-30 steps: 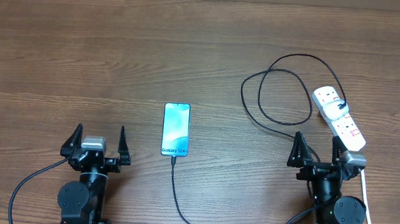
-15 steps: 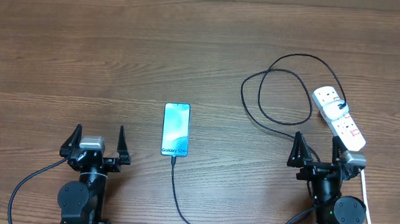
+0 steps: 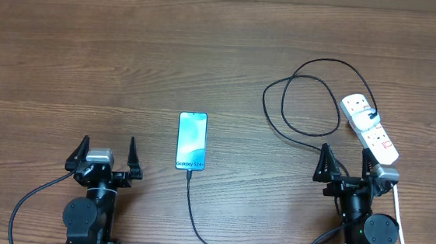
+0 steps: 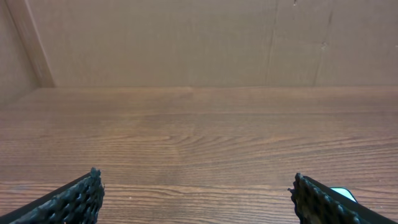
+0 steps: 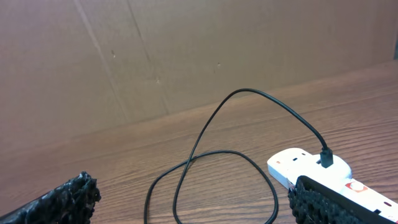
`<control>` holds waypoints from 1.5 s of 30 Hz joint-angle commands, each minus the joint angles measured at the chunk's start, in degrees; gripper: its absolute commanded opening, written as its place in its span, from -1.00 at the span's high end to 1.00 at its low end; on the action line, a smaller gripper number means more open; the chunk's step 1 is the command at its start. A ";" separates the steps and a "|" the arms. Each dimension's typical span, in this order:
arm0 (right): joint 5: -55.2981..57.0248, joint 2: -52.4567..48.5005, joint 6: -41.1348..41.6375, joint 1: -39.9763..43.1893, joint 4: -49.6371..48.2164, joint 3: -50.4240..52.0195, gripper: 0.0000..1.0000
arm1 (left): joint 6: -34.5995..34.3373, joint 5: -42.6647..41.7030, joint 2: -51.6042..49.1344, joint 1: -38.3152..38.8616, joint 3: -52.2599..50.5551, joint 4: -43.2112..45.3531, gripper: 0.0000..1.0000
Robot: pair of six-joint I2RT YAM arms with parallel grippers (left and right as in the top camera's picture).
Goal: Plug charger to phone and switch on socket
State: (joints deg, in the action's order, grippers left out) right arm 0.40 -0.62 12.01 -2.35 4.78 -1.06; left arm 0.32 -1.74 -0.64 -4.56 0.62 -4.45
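The phone (image 3: 191,141) lies flat at the table's middle, screen lit, its "Galaxy" end toward me. The black charger cable (image 3: 301,105) loops at the right, plugs into the white socket strip (image 3: 369,128), and its other end runs up to the phone's near end (image 3: 189,174). In the right wrist view the cable (image 5: 205,155) loops before the socket (image 5: 311,168). My left gripper (image 3: 106,154) is open and empty, left of the phone. My right gripper (image 3: 345,167) is open and empty, just in front of the socket.
A brown cardboard wall (image 4: 186,43) stands along the table's far edge. The socket's white cord (image 3: 401,222) runs down the right side beside my right arm. A corner of the phone (image 4: 343,194) shows by the left gripper's right finger.
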 commanded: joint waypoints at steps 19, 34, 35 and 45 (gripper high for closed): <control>-1.81 0.46 -12.17 2.38 0.04 0.63 -1.00 | -0.52 -0.66 0.44 -0.35 -0.37 0.13 -0.99; -1.11 0.46 -16.59 2.38 -0.02 0.63 -1.00 | -0.52 -0.66 0.44 -0.35 -0.37 0.13 -0.99; -1.11 0.46 -16.59 2.38 -0.02 0.63 -1.00 | -0.52 -0.63 0.44 -0.35 -0.37 0.13 -1.00; -1.11 0.46 -16.59 2.38 0.00 0.63 -1.00 | -0.52 -0.66 0.44 -0.35 -0.37 0.13 -1.00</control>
State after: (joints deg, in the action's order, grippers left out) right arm -1.08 -0.62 -4.32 -0.30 5.10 -1.06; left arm 0.32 -1.87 -0.64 -4.56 0.62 -4.45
